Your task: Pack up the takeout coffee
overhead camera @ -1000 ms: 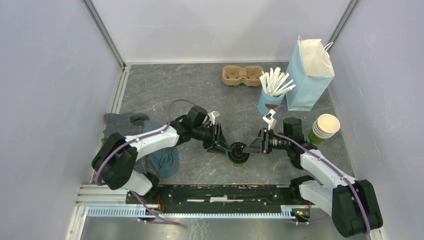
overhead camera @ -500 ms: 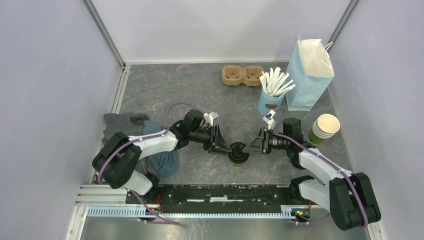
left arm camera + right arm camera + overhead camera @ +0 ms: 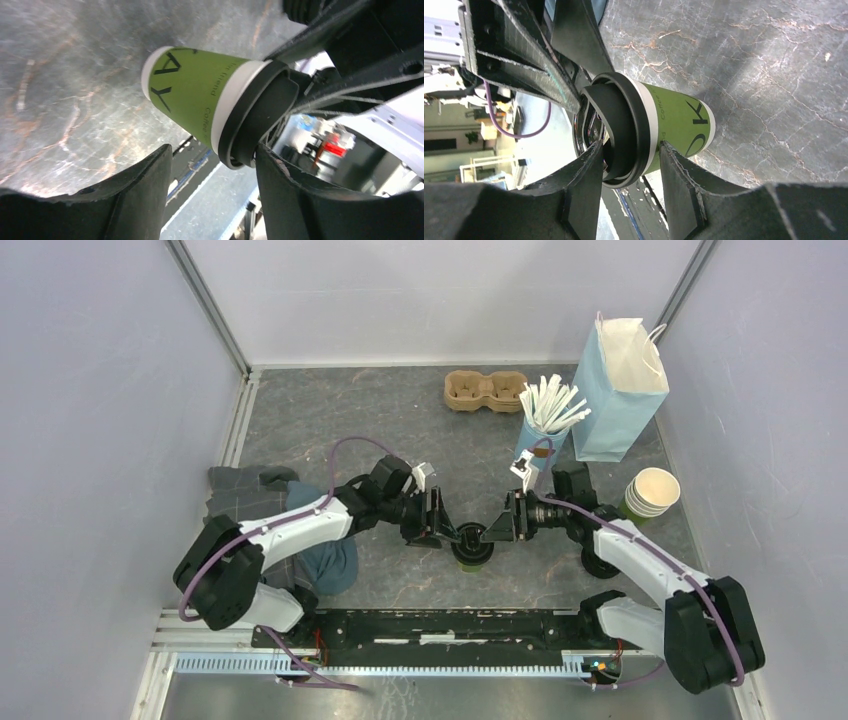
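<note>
From above, the end effectors partly hide the takeout coffee. Wrist views tell more: the right end effector is part open, a finger against its lid, and the left end effector stands open.

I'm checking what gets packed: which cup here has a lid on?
The green cup between the left end effector and right end effector, capped in black; the green stack stands open, the light-blue cup holds sticks.

Grey marbled tabletop, pale lilac walls
</note>
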